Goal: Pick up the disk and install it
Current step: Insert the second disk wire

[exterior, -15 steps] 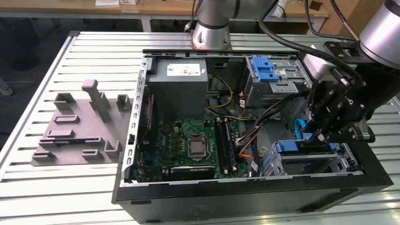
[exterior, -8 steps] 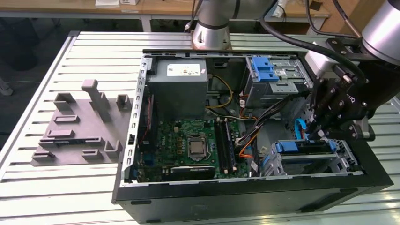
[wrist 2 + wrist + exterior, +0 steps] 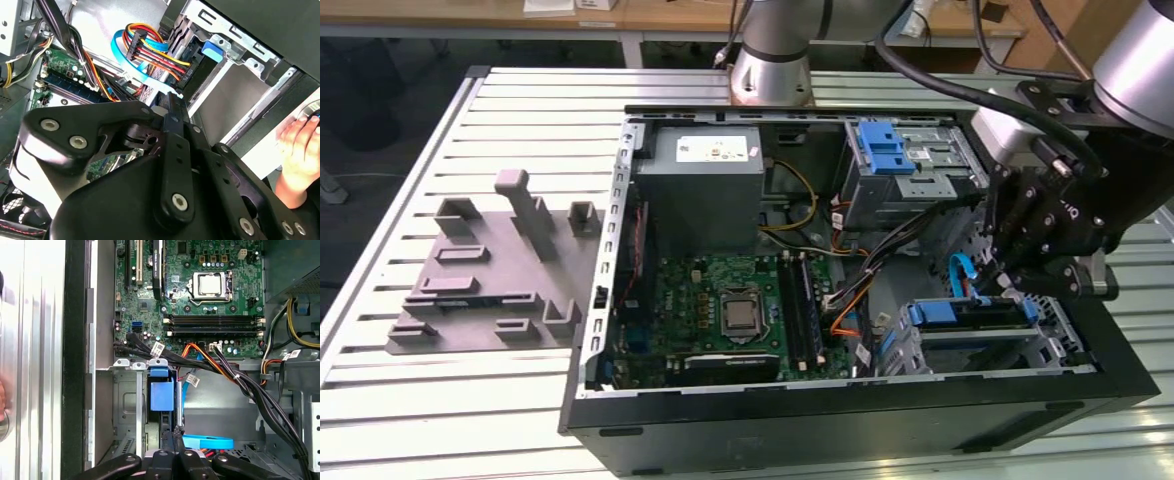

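The disk [image 3: 970, 314], framed by its blue carrier, sits in the drive bay at the front corner of the open computer case [image 3: 854, 420], on the exterior view's right. In the first wrist view the carrier's blue tab [image 3: 161, 394] shows in the bay slot, with a silver edge beside it. My gripper [image 3: 1003, 285] hangs just above the bay. Its black fingers are shut together, with the tips [image 3: 176, 432] at the disk's edge and nothing visibly between them. The second wrist view shows the shut fingertips [image 3: 172, 107] pointing at the cables beside the bay.
Red, orange and blue cables [image 3: 145, 50] run close beside the bay. The motherboard [image 3: 734, 305], the grey power supply [image 3: 707, 175] and an upper cage with a blue latch [image 3: 887, 150] fill the case. A grey fixture [image 3: 494, 270] lies on the table. A person's hand [image 3: 300, 145] rests outside the case.
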Tool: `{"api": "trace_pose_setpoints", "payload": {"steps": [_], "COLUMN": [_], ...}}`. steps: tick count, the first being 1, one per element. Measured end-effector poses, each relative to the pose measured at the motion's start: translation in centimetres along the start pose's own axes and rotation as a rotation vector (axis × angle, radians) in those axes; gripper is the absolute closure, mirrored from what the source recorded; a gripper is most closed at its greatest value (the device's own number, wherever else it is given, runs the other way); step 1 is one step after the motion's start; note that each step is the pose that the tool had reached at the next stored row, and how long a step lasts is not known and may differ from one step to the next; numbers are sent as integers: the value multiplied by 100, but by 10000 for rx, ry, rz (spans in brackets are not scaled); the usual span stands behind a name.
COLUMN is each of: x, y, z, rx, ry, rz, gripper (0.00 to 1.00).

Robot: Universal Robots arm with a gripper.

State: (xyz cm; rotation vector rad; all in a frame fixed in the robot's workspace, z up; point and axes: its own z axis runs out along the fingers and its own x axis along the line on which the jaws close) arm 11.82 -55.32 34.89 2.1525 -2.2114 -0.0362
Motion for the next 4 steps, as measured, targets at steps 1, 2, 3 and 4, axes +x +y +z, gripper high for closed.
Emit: {"api": "trace_pose_setpoints", "payload": {"steps": [1,2,3,4], "x": [0,0,0,0], "y": [0,0,0,0], "z": [-1,-2,-2,-3], "rx": [0,0,0,0], "ry": [0,0,-1,0], "rz": [0,0,0,0], "gripper": [89,89,89,89]}}
